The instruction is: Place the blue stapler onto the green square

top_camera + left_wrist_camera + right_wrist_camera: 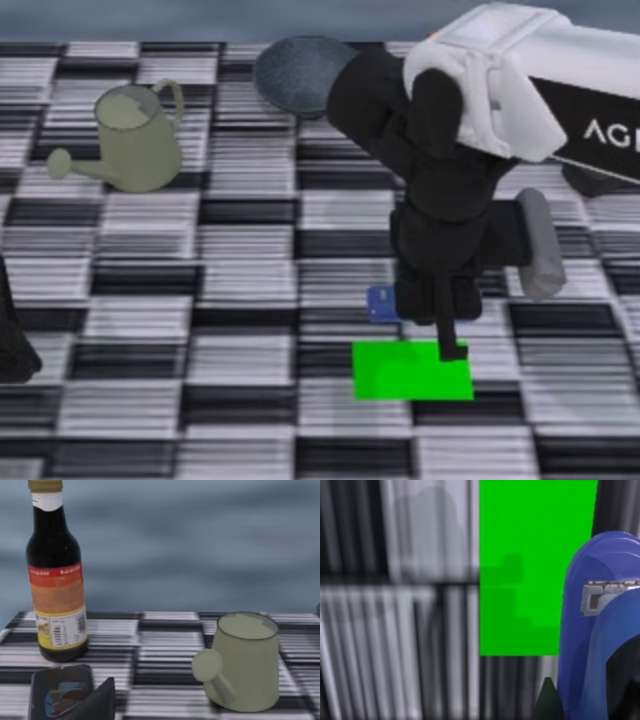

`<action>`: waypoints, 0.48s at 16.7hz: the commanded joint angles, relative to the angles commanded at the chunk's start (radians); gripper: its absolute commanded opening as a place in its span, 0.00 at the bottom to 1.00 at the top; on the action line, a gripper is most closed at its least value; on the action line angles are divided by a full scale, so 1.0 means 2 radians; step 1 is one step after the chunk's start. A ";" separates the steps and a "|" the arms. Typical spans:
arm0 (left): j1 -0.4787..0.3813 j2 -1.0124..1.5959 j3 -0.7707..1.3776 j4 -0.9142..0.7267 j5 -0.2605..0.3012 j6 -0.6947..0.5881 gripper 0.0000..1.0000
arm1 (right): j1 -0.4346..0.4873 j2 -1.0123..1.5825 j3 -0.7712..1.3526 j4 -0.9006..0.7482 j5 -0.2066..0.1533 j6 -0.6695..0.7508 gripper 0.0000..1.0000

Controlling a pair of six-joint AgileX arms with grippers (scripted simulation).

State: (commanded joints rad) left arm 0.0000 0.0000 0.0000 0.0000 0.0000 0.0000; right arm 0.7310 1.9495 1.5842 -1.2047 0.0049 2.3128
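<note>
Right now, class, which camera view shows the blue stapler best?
The right wrist view: the blue stapler fills the near corner, its metal plate plain, with the green square beyond. The top view shows only a blue sliver beside the right arm. The left wrist view shows none.

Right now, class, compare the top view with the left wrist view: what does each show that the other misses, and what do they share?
Only the top view shows the right arm's claw over the blue stapler, beside the green square, plus a dark round dish. Only the left wrist view shows a sauce bottle and a dark phone. Both show the watering can on the checkered table.
</note>
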 joint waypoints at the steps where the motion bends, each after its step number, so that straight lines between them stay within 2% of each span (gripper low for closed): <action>1: 0.000 0.000 0.000 0.000 0.000 0.000 1.00 | -0.003 0.002 0.001 -0.001 0.000 0.000 0.00; 4: 0.000 0.000 0.000 0.000 0.000 0.000 1.00 | -0.003 0.008 -0.014 0.019 0.000 -0.001 0.00; 8: 0.000 0.000 0.000 0.000 0.000 0.000 1.00 | -0.002 0.033 -0.071 0.108 0.000 0.000 0.00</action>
State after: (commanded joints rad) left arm 0.0000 0.0000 0.0000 0.0000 0.0000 0.0000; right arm 0.7268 2.0163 1.4429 -0.9883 0.0057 2.3134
